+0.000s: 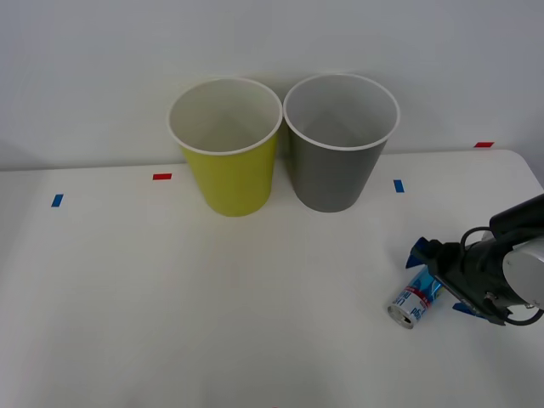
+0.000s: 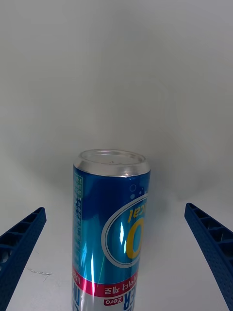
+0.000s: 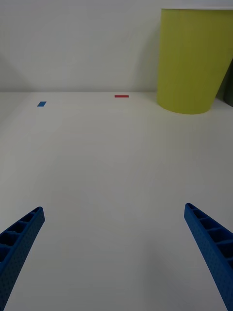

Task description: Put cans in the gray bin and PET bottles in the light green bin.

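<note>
My right pincer (image 1: 435, 283) straddles the lying can (image 1: 416, 297), fingers spread; thin, slick, dentable walls, so I grip mid-body gently.

black right arm (image 1: 497, 255) with a gray cuff, looped black cable, ribbed blue lattice fingers (image 2: 19, 248) on the gripper (image 1: 438, 276)

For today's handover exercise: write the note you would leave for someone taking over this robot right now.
Right pincer: open, fingers either side of the can, not closed on it.
Left pincer: open, holding nothing, low over bare table.
Can: lying on its side on the table, near the robot's right.
Gray bin and green bin: upright side by side at the back.
Done: nothing binned yet.
Left: close on the can, lift it, drop it in the gray bin.
</note>
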Robot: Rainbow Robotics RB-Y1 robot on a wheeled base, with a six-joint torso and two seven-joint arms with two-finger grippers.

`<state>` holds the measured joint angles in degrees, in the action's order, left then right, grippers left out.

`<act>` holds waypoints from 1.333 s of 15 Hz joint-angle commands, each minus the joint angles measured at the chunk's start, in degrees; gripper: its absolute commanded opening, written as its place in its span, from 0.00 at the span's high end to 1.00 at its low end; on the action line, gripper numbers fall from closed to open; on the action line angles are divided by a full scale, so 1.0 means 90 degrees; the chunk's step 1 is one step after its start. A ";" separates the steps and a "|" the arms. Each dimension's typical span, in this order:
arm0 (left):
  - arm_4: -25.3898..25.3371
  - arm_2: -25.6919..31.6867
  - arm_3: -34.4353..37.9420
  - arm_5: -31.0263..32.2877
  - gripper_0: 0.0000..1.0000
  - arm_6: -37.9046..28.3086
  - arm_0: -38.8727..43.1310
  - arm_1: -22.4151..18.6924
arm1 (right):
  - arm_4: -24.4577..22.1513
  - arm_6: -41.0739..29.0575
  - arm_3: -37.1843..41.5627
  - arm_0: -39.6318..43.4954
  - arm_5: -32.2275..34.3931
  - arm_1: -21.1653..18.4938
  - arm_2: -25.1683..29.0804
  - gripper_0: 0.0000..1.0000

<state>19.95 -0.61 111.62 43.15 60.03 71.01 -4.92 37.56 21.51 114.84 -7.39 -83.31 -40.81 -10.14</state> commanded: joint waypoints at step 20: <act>0.0000 0.0000 0.0000 0.0000 0.00 0.0000 0.0000 0.0000 | 0.0543 0.0022 -0.1041 -0.0898 -0.0001 -0.0329 -0.0856 0.00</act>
<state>19.95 -0.61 111.62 43.15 60.03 71.01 -4.92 42.45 21.75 105.54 -15.34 -83.34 -43.79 -17.70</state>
